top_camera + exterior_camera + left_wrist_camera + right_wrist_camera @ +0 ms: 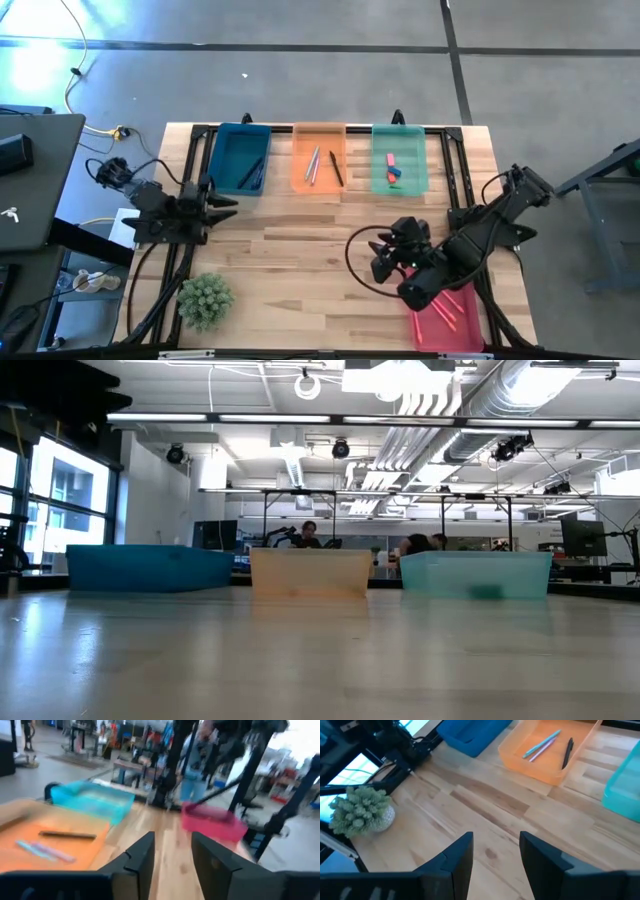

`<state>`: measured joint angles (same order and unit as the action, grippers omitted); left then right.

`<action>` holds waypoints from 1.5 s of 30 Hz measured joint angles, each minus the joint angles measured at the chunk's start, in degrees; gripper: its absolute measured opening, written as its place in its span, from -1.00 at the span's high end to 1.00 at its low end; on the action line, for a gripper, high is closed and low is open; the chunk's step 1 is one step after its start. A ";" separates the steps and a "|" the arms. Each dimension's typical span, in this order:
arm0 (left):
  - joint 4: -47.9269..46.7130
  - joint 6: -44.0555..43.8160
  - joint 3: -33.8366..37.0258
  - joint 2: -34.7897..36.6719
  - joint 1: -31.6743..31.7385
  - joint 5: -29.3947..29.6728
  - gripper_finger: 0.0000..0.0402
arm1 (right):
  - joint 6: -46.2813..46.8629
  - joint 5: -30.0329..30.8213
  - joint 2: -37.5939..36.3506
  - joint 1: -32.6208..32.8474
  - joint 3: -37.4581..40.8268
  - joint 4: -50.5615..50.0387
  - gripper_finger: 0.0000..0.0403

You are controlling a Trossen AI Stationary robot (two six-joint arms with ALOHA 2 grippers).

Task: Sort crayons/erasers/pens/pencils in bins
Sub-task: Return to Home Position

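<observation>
The left tool (pixel 225 207) at the table's (pixel 300 250) left and the right tool (pixel 385 258) near right stood parted, empty; the small chunky erasers (pixel 392 168) lay in the far translucent green plastic bin (pixel 415 150)

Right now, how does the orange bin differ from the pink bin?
The orange bin stands in the far row; the pink bin stands alone, partly under the right arm. The orange bin holds a black pen and two pale sticks; the pink bin, pink sticks. Both are translucent trays.
</observation>
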<state>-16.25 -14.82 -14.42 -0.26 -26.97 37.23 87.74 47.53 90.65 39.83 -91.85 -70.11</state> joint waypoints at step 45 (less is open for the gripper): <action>7.78 -1.90 9.16 -1.09 28.19 -20.03 1.00 | -30.64 13.66 -29.78 -5.09 0.03 -16.66 0.24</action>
<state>-8.47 -16.73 -5.26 -1.35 1.22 17.19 57.10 61.19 60.87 34.74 -91.82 -86.77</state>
